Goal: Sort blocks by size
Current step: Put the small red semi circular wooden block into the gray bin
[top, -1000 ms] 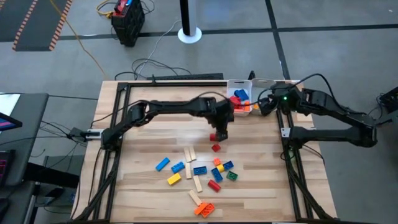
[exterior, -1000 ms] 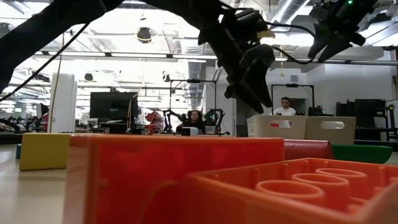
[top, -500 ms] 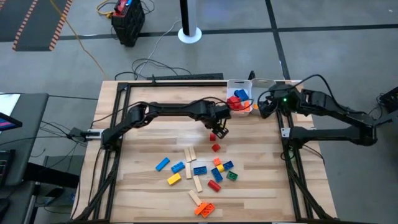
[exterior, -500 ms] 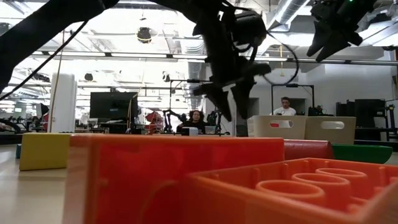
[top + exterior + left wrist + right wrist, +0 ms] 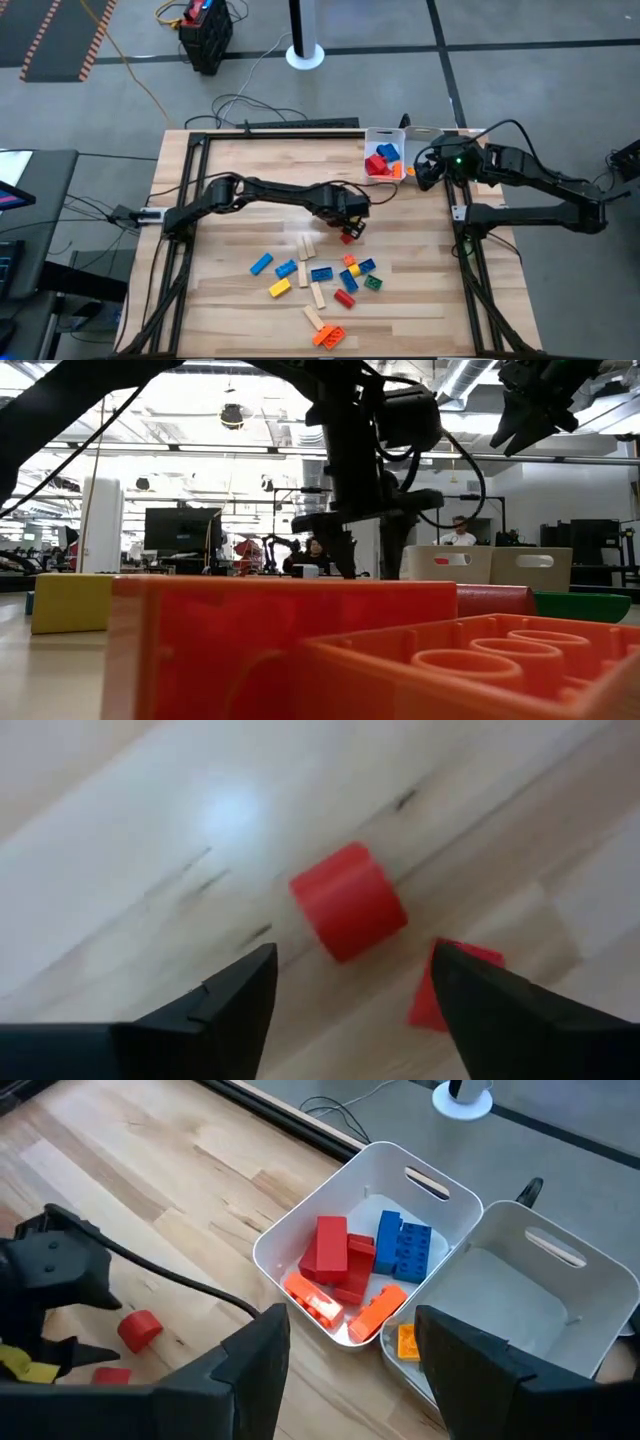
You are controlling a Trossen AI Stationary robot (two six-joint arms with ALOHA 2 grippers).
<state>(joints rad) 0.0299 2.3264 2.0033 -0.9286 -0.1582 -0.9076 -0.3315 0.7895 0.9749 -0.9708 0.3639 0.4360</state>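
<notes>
Stretching across a pale wooden tabletop [image 5: 240, 235] with a black metal frame, the left arm reaches from the left edge toward the middle, and the left gripper [image 5: 347, 222] hangs low over the boards with its two dark fingers [image 5: 225, 1005] spread apart and nothing between them. Just ahead of those fingers a small red rounded plastic block [image 5: 348, 901] lies on the wood, with a second small red block [image 5: 450, 988] close beside it; neither is touched. In the high view, most of the loose blocks [image 5: 325, 280], blue, yellow, orange, red and green studded bricks with a few pale wooden bars among them, lie scattered on the nearer half of the table, just below the left gripper.

The right gripper [image 5: 428, 168] waits at the table's far right corner, raised above the surface, fingers parted and empty. Below it two white rectangular plastic trays stand side by side: the left tray [image 5: 290, 1230] holds red, blue and orange bricks, and the right tray [image 5: 600, 1295] holds one orange brick near its corner.

Beyond the table the floor is grey concrete with loose cables, a white pole base [image 5: 305, 53] and a dark box. From table height, a large workshop with ceiling lights, monitors and two seated people [image 5: 459, 531] shows behind the blocks.
</notes>
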